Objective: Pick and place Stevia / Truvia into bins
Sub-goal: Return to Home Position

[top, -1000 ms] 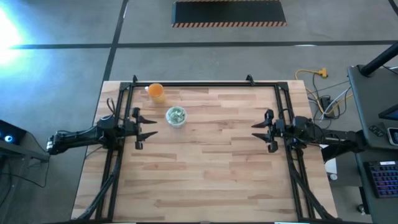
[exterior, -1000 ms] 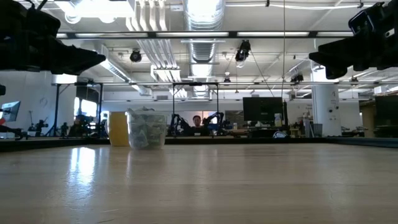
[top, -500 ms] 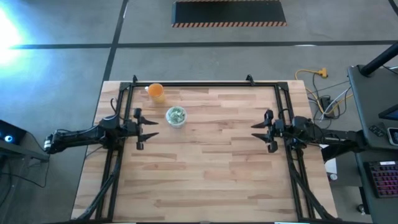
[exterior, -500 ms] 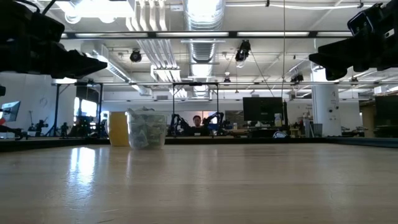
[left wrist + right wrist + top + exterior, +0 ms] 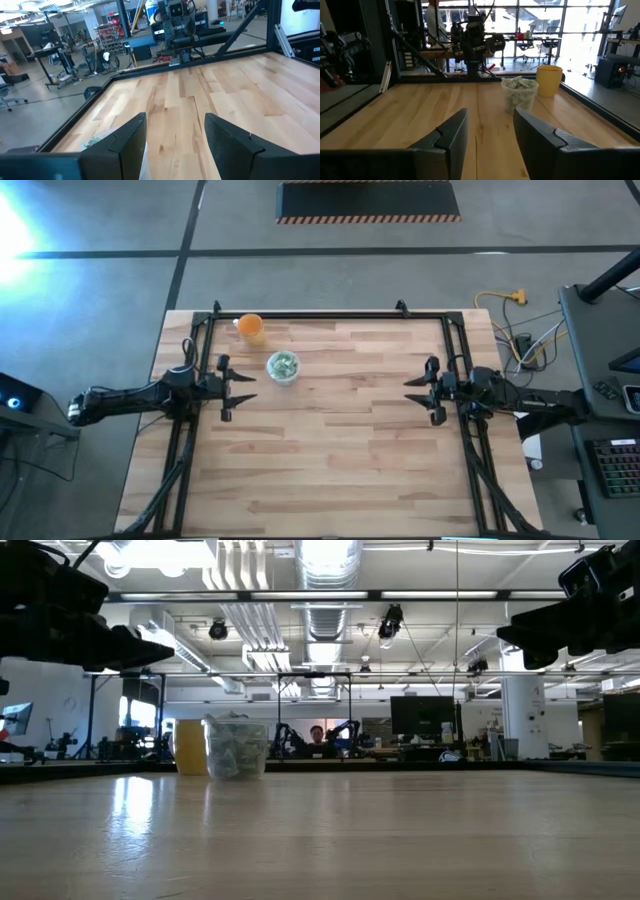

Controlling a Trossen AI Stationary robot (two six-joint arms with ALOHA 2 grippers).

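The clear plastic cup [image 5: 283, 367] stands on its base on the far left part of the table, filled with green-and-white sachets [image 5: 519, 84]; it also shows in the low view [image 5: 236, 748]. No loose sachet shows on the table. My left gripper [image 5: 238, 386] hovers open just near-left of the cup, whose edge shows beside one finger [image 5: 97, 141]. My right gripper [image 5: 412, 390] hovers open over the right side of the table, facing the cup from far off [image 5: 490, 135]. Both hold nothing.
An orange cup [image 5: 251, 328] stands near the far edge, just beyond the clear cup [image 5: 549, 80]. A black frame [image 5: 330, 314] runs along the far, left and right sides of the wooden tabletop [image 5: 340, 450]. The middle and near parts of the table are bare wood.
My left arm has sunk a little, its fingers still open. The cups and my right arm have kept still.
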